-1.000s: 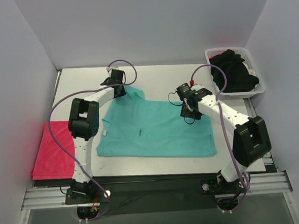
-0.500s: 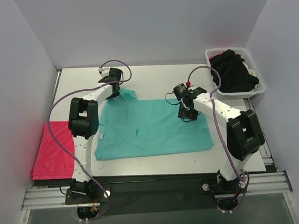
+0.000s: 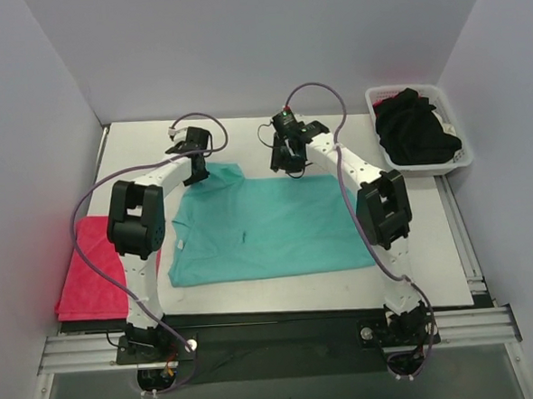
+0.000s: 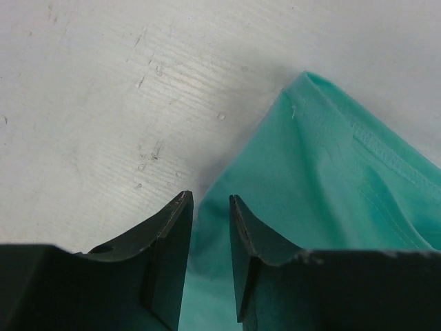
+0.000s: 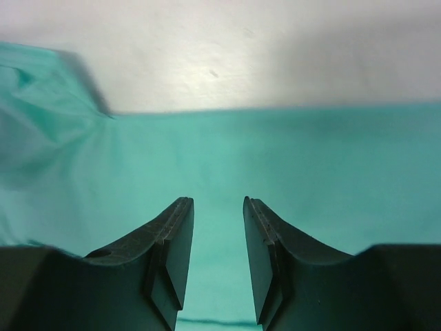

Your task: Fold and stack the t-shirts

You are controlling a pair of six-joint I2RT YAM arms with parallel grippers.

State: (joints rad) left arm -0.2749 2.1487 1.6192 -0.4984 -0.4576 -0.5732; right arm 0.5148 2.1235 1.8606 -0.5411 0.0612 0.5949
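Observation:
A teal-green t-shirt (image 3: 268,226) lies spread flat in the middle of the table. My left gripper (image 3: 195,174) hovers at its far left sleeve (image 4: 331,165), open, its tips (image 4: 210,200) over the cloth's edge with nothing between them. My right gripper (image 3: 288,166) is above the shirt's far edge, also open (image 5: 218,201), with teal cloth (image 5: 289,158) below the gap. A pinkish-red t-shirt (image 3: 90,269) lies folded at the table's left edge. Black t-shirts (image 3: 416,127) are heaped in the basket.
The white slotted basket (image 3: 375,92) stands at the far right corner. Bare white table (image 4: 103,103) runs beyond the shirt's far edge and along the right side (image 3: 423,244). Grey walls close in the left, back and right sides.
My right arm swung from the shirt's right side to its far edge, jaws narrowing slightly. The left gripper moved a little left. The teal shirt shifted left and lies flatter.

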